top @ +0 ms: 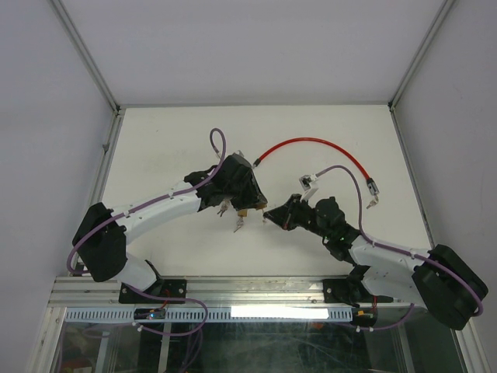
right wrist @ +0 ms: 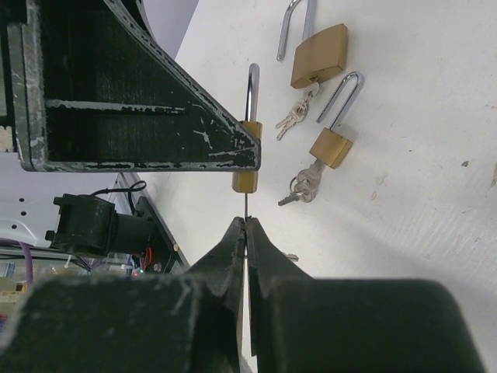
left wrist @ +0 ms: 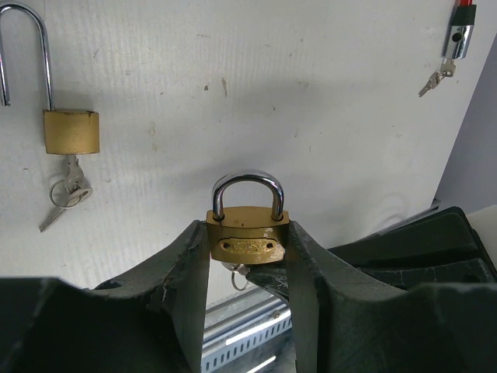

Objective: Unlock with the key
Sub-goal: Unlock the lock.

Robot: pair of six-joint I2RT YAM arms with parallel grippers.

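The padlock point(left wrist: 247, 233) sits between the left gripper's point(left wrist: 247, 242) fingers point(left wrist: 182, 268), with the key point(right wrist: 246, 206) under it in the right gripper point(right wrist: 246, 225). Two keyed padlocks point(right wrist: 318, 56) point(right wrist: 332, 146) lie side by side on the table point(right wrist: 419, 194).

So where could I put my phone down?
Bare: the far-left corner of the white table beyond the left arm, and the near strip between both bases. Crowded: the middle, where the left gripper holds a small brass padlock and the right gripper its silver key; rightward, a red looped cable; by the left gripper, spare padlocks.

Bright even light, soft shadows, sharp focus.
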